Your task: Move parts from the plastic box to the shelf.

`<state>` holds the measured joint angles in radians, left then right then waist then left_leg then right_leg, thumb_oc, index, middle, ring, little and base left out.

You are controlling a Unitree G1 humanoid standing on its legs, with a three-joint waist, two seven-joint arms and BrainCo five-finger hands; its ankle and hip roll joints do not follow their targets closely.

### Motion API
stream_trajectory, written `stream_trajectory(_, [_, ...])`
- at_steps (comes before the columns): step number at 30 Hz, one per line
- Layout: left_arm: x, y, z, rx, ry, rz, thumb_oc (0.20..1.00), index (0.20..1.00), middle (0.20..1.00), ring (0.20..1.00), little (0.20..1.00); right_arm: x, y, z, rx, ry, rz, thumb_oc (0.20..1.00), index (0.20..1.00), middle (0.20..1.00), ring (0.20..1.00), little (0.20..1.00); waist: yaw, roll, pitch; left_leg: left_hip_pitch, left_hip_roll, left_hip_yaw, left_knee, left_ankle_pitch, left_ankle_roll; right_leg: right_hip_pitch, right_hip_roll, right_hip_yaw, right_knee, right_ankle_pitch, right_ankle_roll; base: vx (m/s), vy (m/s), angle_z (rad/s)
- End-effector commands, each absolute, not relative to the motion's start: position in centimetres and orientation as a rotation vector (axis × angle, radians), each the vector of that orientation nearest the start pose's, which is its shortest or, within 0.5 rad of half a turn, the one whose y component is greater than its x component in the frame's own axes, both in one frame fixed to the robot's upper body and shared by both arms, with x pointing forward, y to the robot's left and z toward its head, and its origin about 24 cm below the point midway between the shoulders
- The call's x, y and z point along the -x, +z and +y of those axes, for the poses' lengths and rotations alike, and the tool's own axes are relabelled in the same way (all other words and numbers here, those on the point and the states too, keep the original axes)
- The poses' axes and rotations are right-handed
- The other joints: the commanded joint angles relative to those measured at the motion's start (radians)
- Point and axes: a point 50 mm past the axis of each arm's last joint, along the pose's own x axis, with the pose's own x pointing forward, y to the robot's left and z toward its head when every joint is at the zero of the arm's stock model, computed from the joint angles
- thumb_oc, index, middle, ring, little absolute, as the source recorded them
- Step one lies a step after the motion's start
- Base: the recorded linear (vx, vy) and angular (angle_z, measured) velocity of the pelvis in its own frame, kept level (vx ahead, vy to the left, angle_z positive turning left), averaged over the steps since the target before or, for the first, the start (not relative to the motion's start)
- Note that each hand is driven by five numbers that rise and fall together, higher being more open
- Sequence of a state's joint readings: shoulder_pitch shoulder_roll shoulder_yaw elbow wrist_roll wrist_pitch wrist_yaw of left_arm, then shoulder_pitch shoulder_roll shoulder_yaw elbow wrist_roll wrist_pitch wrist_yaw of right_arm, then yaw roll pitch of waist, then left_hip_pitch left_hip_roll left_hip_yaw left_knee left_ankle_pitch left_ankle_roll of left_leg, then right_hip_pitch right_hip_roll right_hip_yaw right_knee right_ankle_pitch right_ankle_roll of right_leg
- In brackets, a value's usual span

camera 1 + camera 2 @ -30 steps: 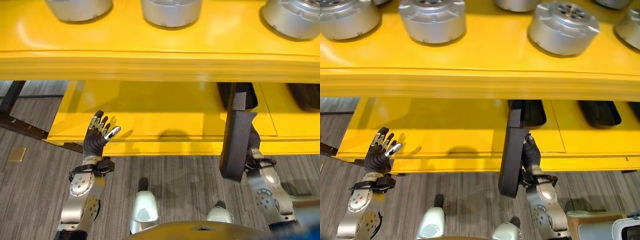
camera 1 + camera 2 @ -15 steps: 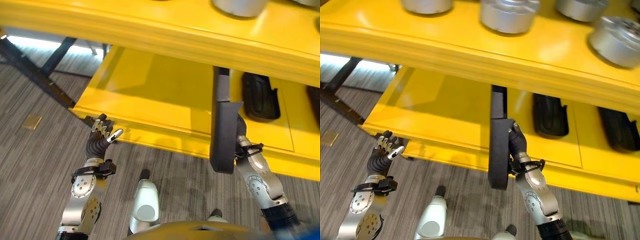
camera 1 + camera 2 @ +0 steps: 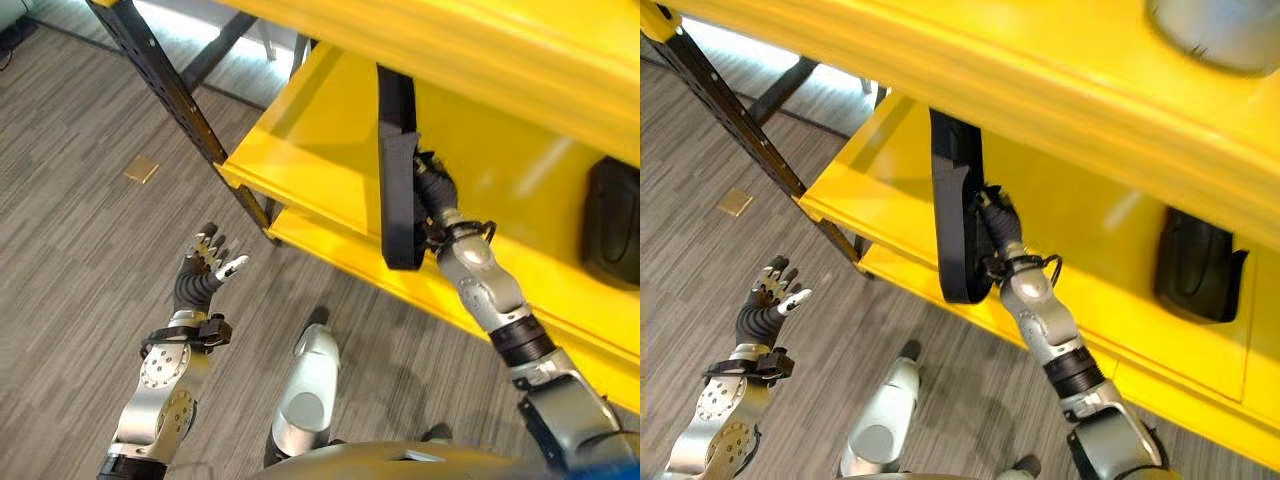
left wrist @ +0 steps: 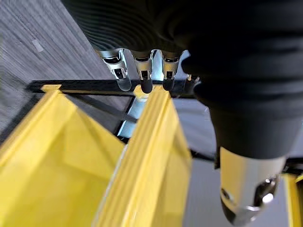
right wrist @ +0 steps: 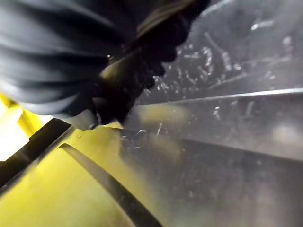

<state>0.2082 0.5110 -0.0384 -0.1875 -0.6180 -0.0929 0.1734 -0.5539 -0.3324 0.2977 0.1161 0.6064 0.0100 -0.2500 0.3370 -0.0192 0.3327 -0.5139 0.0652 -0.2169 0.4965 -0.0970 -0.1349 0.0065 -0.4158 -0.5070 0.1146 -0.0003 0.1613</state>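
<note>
Over the front edge of the shelf's lower deck (image 3: pixel 330 180) my right hand (image 3: pixel 432 200) has fingers wrapped round the long black part (image 3: pixel 398 170), upright to slide it in; left hand (image 3: pixel 205 272) hangs spread, empty, out of the way.

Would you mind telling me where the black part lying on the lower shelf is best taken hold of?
Probably across its narrow middle, reaching in from the shelf's open front. The black part lies flat on the lower shelf, long and slim, one end toward the front edge, with bare shelf on both sides.
</note>
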Motion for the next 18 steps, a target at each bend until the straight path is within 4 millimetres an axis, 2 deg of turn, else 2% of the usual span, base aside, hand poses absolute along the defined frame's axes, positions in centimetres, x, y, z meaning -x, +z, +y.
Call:
stream_trajectory(1, [-21.8,9.9,22.9,0.097,0.051,-0.176,1.0,1.0,1.0,1.0,1.0,-33.9,23.8,-13.2,-0.218,0.123,-0.55,0.2,0.2,0.2,0.2,0.2,0.0,0.015,0.015,0.062,0.04,0.058,-0.084,-0.001,0.022,-0.043,-0.079,0.049,0.219,-0.106,0.029,-0.1,0.064,-0.25])
stream_trajectory(3, [-21.8,10.1,22.6,0.105,0.04,-0.187,1.0,1.0,1.0,1.0,1.0,-34.1,26.2,-13.8,-0.171,0.085,-0.619,0.2,0.2,0.2,0.2,0.2,-0.01,0.029,0.045,0.03,0.041,0.066,-0.042,-0.012,0.023,-0.098,-0.088,0.085,0.276,-0.126,0.023,-0.12,0.082,-0.23])
stream_trajectory(4, [-21.7,10.2,22.5,0.12,0.038,-0.191,1.0,1.0,1.0,1.0,1.0,-34.1,28.4,-14.3,-0.124,0.053,-0.685,0.2,0.2,0.2,0.2,0.2,-0.019,0.037,0.059,0.011,0.045,0.073,-0.018,-0.019,0.026,-0.137,-0.093,0.106,0.316,-0.139,0.019,-0.13,0.106,-0.18])
stream_trajectory(7, [-21.6,10.0,21.6,0.156,0.012,-0.183,1.0,1.0,1.0,1.0,1.0,-34.3,31.6,-16.1,-0.097,-0.059,-0.766,0.2,0.2,0.2,0.2,0.2,-0.035,0.055,0.091,-0.053,0.043,0.081,0.052,-0.039,0.032,-0.223,-0.1,0.148,0.4,-0.169,0.013,-0.12,0.07,-0.15])
stream_trajectory(12, [-21.8,10.0,20.7,0.183,-0.01,-0.186,1.0,1.0,1.0,1.0,1.0,-34.7,33.0,-18.0,-0.128,-0.147,-0.78,0.2,0.2,0.2,0.2,0.2,-0.056,0.067,0.12,-0.105,0.041,0.088,0.091,-0.049,0.037,-0.292,-0.11,0.174,0.451,-0.182,0.008,-0.07,0.03,-0.08])
stream_trajectory(14, [-21.9,10.1,20.5,0.195,-0.01,-0.196,1.0,1.0,1.0,1.0,1.0,-35.1,34.5,-19.2,-0.125,-0.21,-0.792,0.2,0.2,0.2,0.2,0.2,-0.065,0.069,0.141,-0.132,0.044,0.094,0.103,-0.048,0.037,-0.337,-0.108,0.19,0.472,-0.187,0.003,-0.08,0.025,-0.06])
stream_trajectory(16, [-21.9,10.1,20.3,0.205,-0.011,-0.197,1.0,1.0,1.0,1.0,1.0,-35.2,34.9,-19.3,-0.134,-0.22,-0.793,0.2,0.2,0.2,0.2,0.2,-0.067,0.069,0.147,-0.138,0.044,0.095,0.105,-0.047,0.037,-0.348,-0.109,0.195,0.475,-0.186,0.003,-0.03,-0.001,-0.04])
stream_trajectory(18, [-22.0,10.2,19.9,0.22,-0.024,-0.202,1.0,1.0,1.0,1.0,1.0,-35.2,36.1,-20.2,-0.152,-0.27,-0.807,0.2,0.2,0.2,0.2,0.2,-0.074,0.064,0.163,-0.154,0.047,0.095,0.103,-0.041,0.037,-0.368,-0.105,0.196,0.48,-0.185,0.002,-0.03,-0.021,-0.07])
